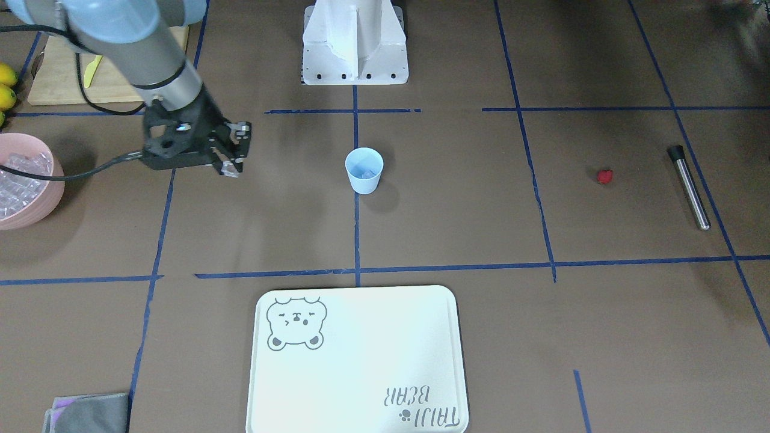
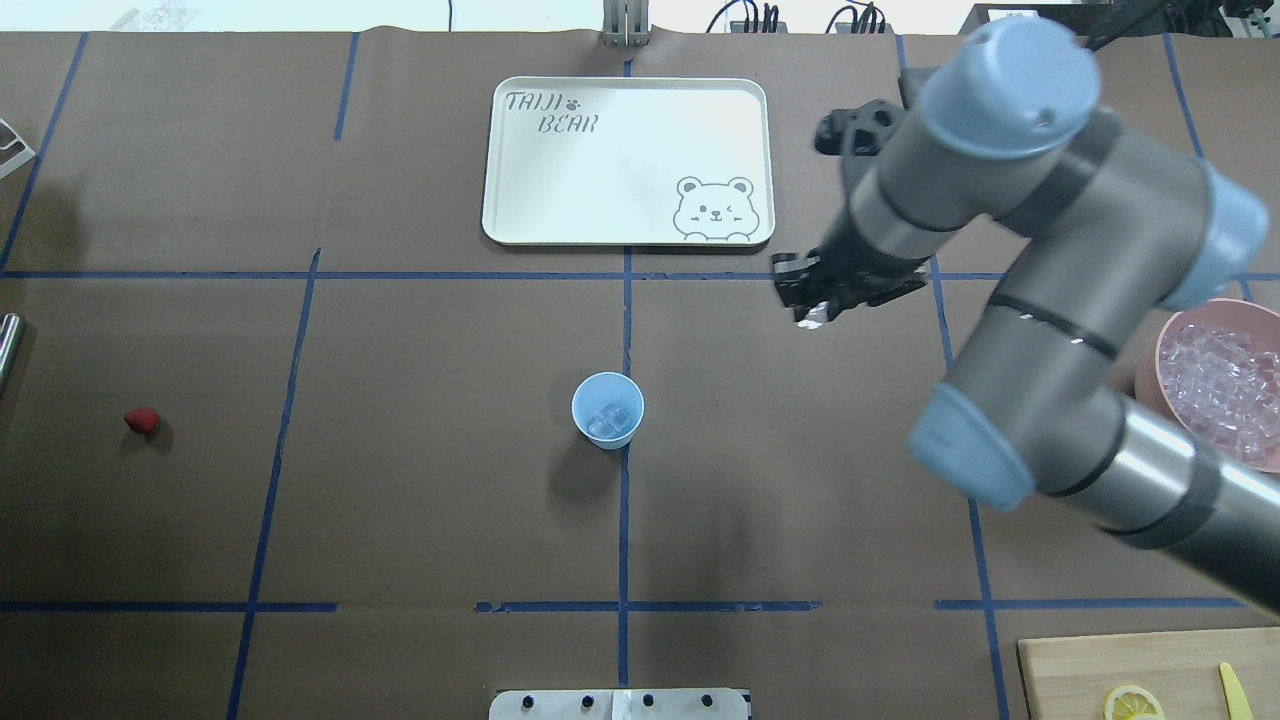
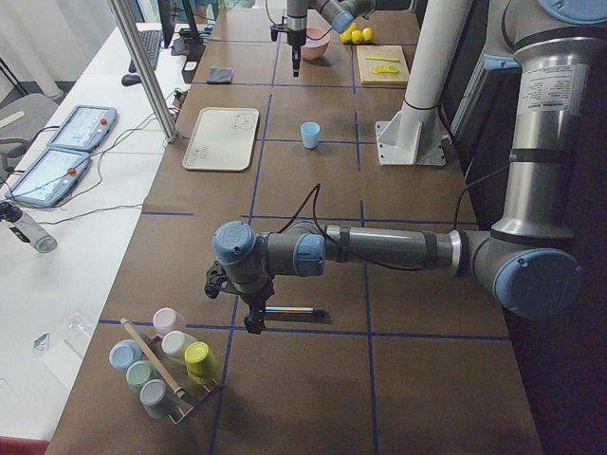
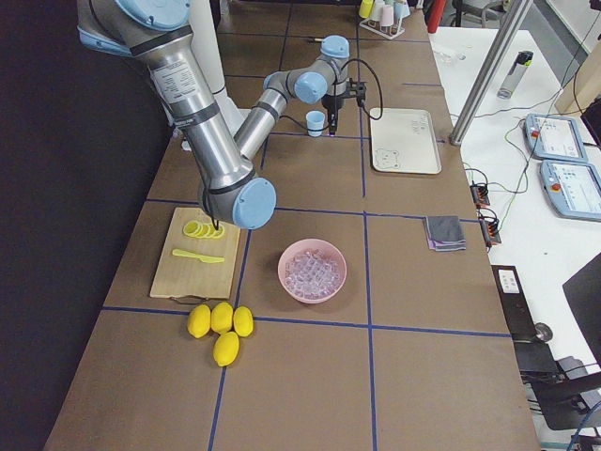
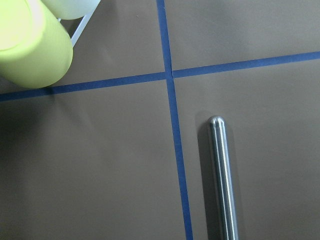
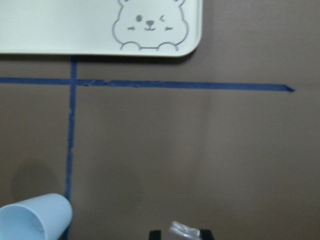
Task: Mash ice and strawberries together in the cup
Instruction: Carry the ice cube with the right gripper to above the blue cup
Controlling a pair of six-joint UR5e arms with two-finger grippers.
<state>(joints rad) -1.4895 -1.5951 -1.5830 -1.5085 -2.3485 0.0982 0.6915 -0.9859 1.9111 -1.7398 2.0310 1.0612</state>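
At table centre stood the cup [image 2: 607,410], some ice [image 2: 610,423] inside. Right of it and farther from the robot, well apart, the right gripper [image 2: 808,303] hung with fingers closed on one ice piece [image 2: 813,318]. The strawberry [image 2: 142,421] lay far left.

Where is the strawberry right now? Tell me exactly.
In the overhead view the strawberry lies on the table on the robot's far left, well left of the cup and short of the steel rod at that edge.

Bright even light, soft shadows — slight blur
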